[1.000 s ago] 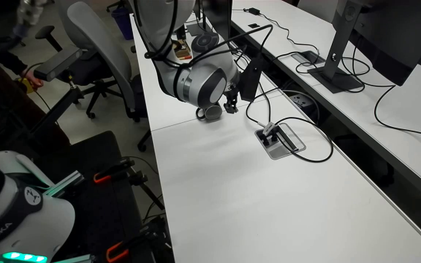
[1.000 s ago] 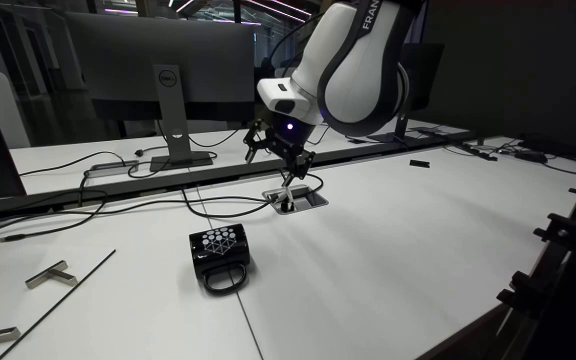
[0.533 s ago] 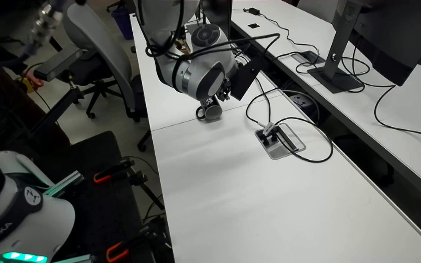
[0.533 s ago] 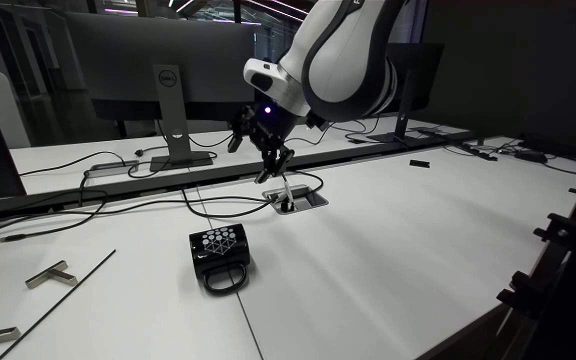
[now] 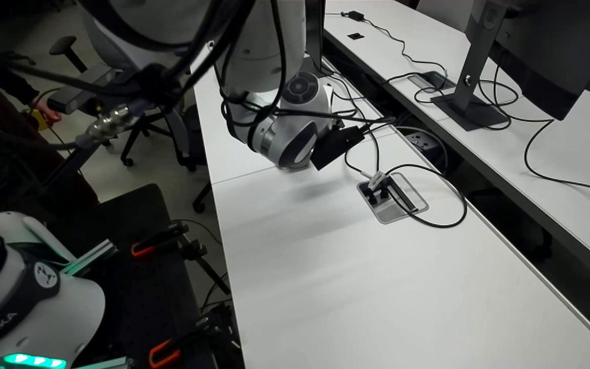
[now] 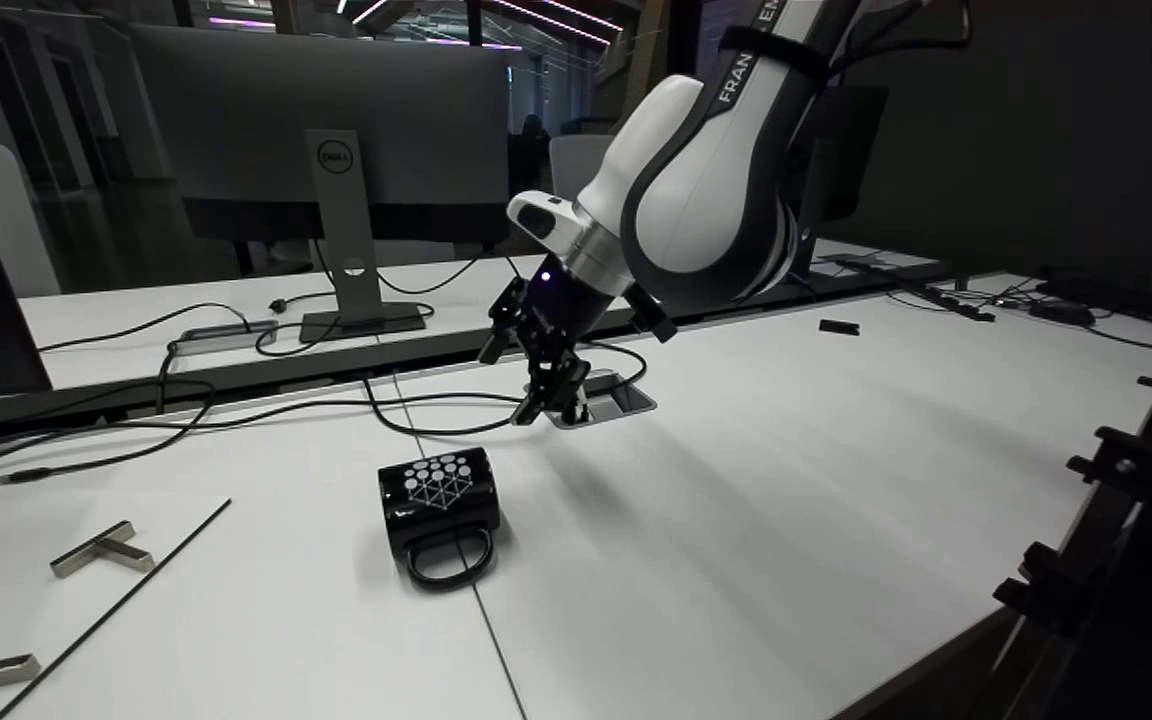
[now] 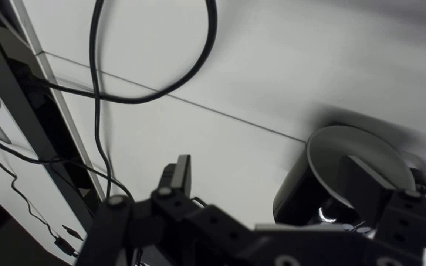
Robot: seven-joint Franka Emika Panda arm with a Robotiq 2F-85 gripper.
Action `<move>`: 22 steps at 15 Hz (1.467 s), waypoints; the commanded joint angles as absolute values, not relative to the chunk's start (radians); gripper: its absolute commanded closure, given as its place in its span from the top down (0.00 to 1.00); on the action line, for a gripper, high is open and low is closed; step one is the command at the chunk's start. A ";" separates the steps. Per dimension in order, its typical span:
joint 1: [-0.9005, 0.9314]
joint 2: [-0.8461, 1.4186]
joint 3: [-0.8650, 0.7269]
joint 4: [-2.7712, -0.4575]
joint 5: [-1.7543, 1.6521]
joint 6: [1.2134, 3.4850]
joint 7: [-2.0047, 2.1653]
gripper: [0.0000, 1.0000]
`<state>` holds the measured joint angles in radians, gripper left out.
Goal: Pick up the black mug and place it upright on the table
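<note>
The black mug (image 6: pixel 441 500) lies on its side on the white table (image 6: pixel 736 520), handle toward the camera in an exterior view. My gripper (image 6: pixel 508 380) is open and empty there, above the table and behind the mug, apart from it. In the wrist view the open gripper (image 7: pixel 267 159) has its right finger in front of the mug's grey mouth; its left finger is over the bare table. The mug (image 7: pixel 301 195) shows its mouth and dark side, lower part hidden by the gripper. In the other outside picture the wrist hides the gripper and nearly all of the mug.
A cable socket box (image 5: pixel 392 200) with looping black cables is set in the table (image 5: pixel 325 266). A monitor (image 6: pixel 336 150) stands beyond the dark gap between desks. Metal pieces (image 6: pixel 101 550) lie on the table, left of the mug. An arm-mounted black box (image 5: pixel 338 146) hangs beside the wrist.
The arm and gripper have lowered toward the table, and the gripper has turned. In an exterior view the wrist now covers the mug, which showed before. The mug has not moved.
</note>
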<state>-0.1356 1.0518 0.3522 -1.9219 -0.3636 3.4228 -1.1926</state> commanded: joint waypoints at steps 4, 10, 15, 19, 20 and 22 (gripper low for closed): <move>-0.124 1.069 0.332 -1.896 -0.430 3.426 -1.101 1.00; -0.292 1.120 0.483 -1.921 -0.573 3.431 -0.978 1.00; -0.514 1.250 0.691 -1.962 -0.618 3.467 -1.017 1.00; -0.505 1.237 0.671 -1.964 -0.626 3.477 -0.908 1.00; -0.488 1.221 0.652 -1.964 -0.627 3.487 -0.882 1.00; -0.503 1.235 0.656 -1.954 -0.664 3.457 -0.875 1.00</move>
